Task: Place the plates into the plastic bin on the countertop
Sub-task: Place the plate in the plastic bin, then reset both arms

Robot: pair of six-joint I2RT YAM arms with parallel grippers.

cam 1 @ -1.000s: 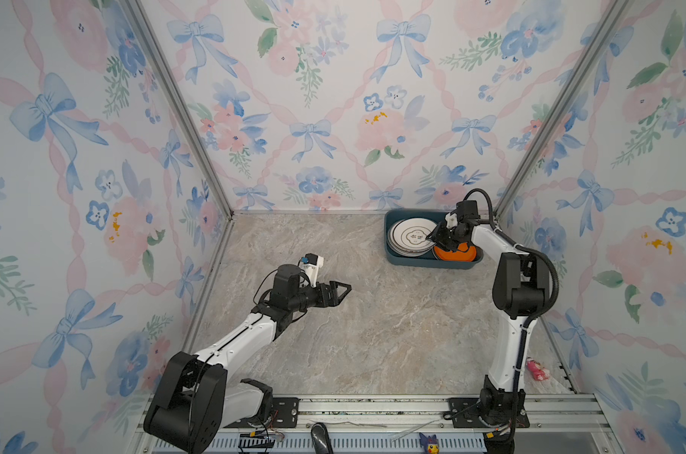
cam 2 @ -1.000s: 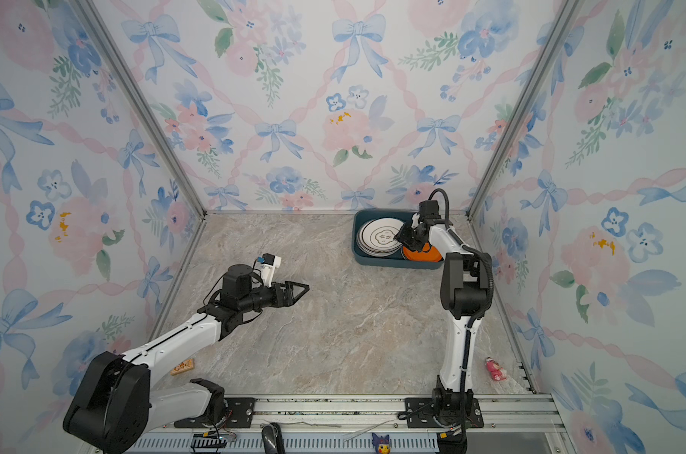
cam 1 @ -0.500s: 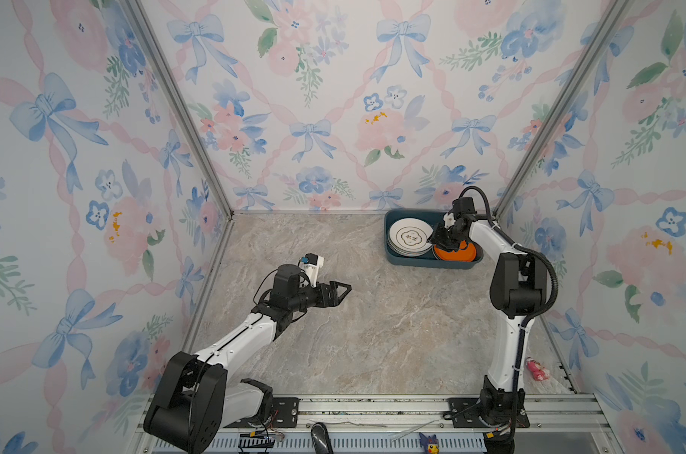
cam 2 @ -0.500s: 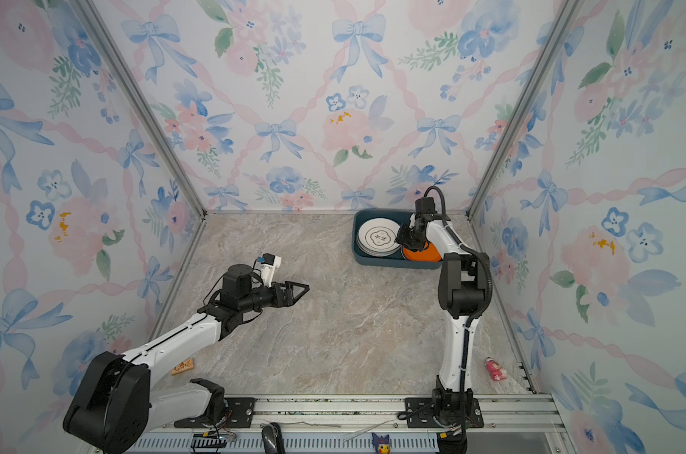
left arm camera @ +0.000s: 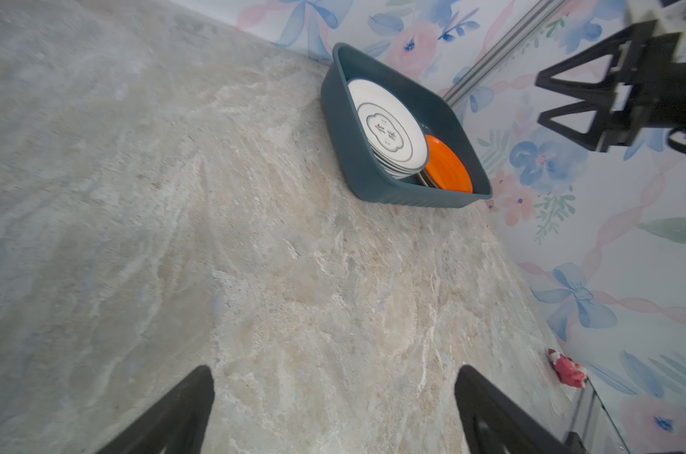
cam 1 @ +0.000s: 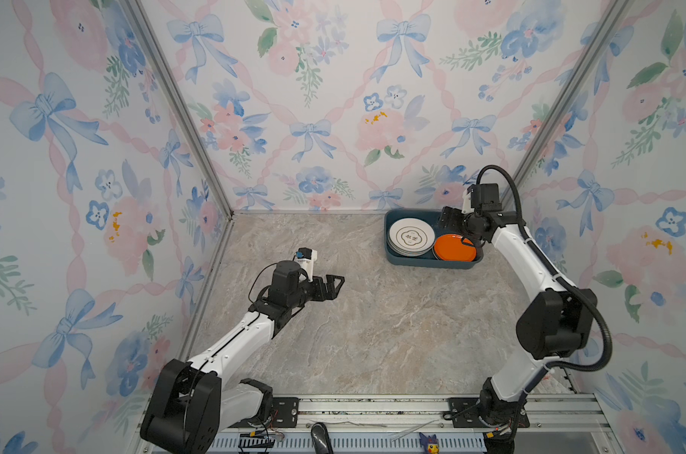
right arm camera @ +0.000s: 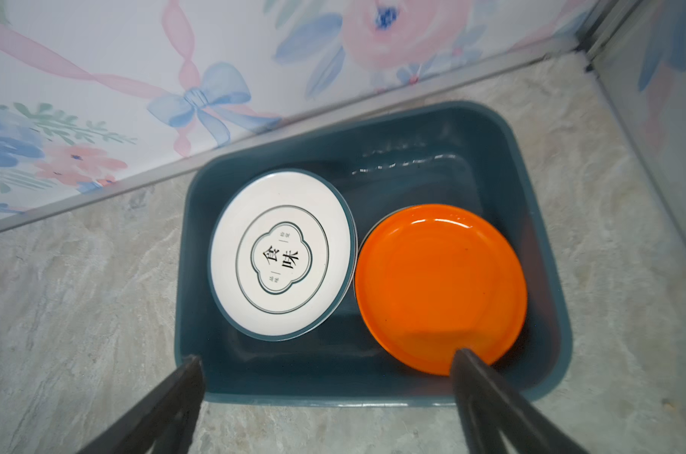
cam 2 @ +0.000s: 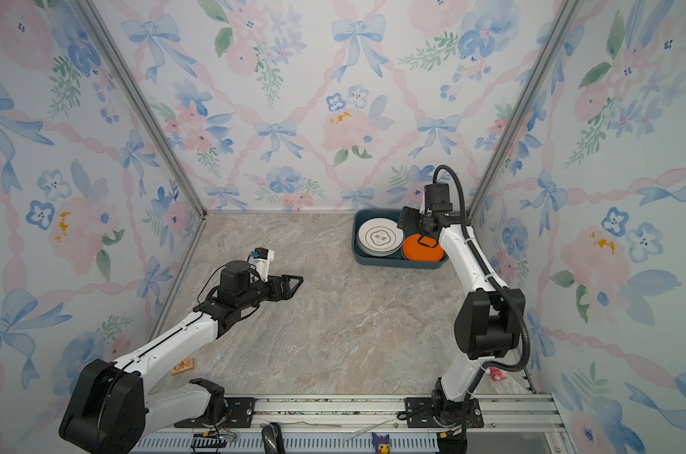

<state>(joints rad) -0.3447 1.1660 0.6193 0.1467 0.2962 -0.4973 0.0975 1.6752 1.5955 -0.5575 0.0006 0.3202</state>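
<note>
The dark teal plastic bin (cam 1: 428, 261) (cam 2: 396, 262) stands at the back right of the marble countertop (cam 1: 373, 334). Inside it, a stack of plates topped by a white one with a lined emblem (cam 1: 411, 237) (right arm camera: 280, 259) lies beside an orange plate (cam 1: 453, 247) (right arm camera: 439, 287). My right gripper (cam 1: 455, 232) (right arm camera: 327, 357) hangs open just above the bin, one finger over the orange plate's edge, holding nothing. Far off at mid-left, my left gripper (cam 1: 335, 285) (left arm camera: 333, 371) is open and empty over bare countertop.
The bin sits close to the back wall and the right corner post. A small red object (cam 2: 498, 374) lies by the right wall, and an orange tag (cam 2: 183, 366) lies near the left arm's base. A metal rail (cam 1: 373, 405) runs along the front edge.
My right gripper has opened wide and let go of the top white plate, which now lies in the bin. The left arm has moved slightly.
</note>
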